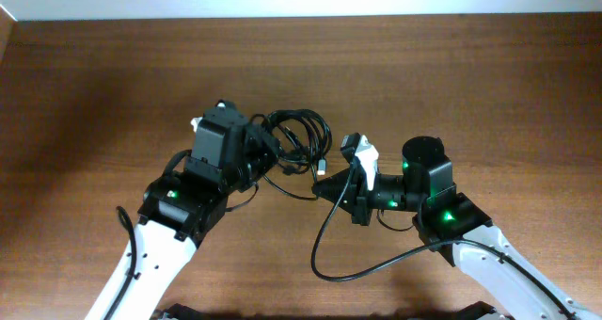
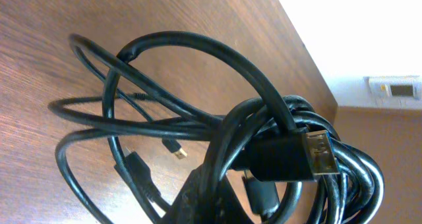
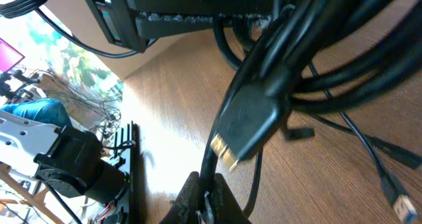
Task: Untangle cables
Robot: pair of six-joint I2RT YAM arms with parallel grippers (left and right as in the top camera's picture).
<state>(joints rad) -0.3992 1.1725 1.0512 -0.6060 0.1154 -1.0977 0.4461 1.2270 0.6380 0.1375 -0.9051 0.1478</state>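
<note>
**tangle bunched between the two grippers, one strand pinched on the right**

left gripper (image 1: 261, 153): set against the heap, left of the gold-tipped plug (image 2: 315, 155). its fingers are closed among the strands.

cables (image 1: 293, 136): black, thin to medium, piled in crossing loops left of and around the plug. whether they rest on the table (image 1: 94, 94) or hang just over it cannot be told. they are judged light and limp, with a rubbery jacket more grippy than slick. neighbouring loops would likely be dragged along if one were pulled hard. the plug ends are the only stiff parts. hold is best taken just behind a plug, or on an outer loop free of crossings.

right gripper (image 3: 202, 188): right of the plug from overhead. its fingers are closed together on a thin cord (image 3: 208, 163) that runs up past the plug.
</note>
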